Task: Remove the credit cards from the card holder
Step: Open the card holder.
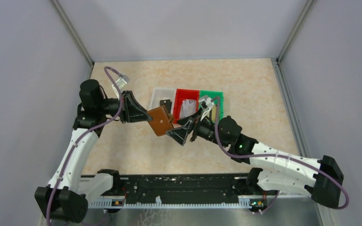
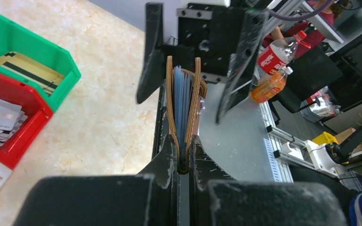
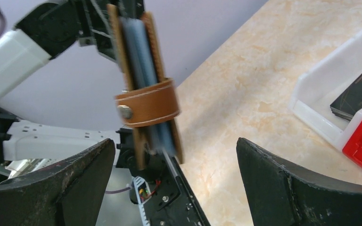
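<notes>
Holder: brown card holder [image 1: 161, 121] in the air over the counter [image 1: 122, 150], just nearer than the clear bin [image 3: 320, 94], with its snap tab [image 3: 146, 109] wrapped round both covers.
Left pincer [image 1: 147, 115]: clenched on the holder's left side.
Right pincer [image 1: 188, 123]: jaws spread wide, empty, just right of the holder.
Axis: the holder's length runs roughly front to back, across the line between the pincers; the right arm is nearer the tab.
Writing: "VIP" on a black card [image 3: 358, 96] in the clear bin.

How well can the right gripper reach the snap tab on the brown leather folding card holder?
Probably yes: the left gripper holds the card holder up in the air, its closed snap tab faces the open right gripper, and nothing stands between them.
</notes>
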You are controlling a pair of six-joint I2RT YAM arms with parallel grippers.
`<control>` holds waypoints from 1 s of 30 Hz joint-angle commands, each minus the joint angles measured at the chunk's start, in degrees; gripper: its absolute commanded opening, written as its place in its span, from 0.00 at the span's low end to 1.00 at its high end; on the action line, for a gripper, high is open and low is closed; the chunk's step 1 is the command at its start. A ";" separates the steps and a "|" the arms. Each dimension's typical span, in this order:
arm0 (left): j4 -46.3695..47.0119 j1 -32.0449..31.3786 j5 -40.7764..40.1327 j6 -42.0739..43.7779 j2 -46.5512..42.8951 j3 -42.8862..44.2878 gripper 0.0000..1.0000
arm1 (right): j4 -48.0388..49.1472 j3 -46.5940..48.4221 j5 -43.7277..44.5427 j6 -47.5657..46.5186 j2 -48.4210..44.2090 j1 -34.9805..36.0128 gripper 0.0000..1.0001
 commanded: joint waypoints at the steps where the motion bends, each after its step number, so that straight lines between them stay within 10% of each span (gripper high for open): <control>1: 4.22 -0.25 2.78 -7.49 -1.81 2.08 0.00 | 6.67 1.12 0.51 -1.74 3.75 0.26 0.98; 30: 8.82 -0.25 6.18 -12.86 -5.60 3.13 0.00 | 35.92 -1.39 -0.23 9.15 8.47 -1.98 0.50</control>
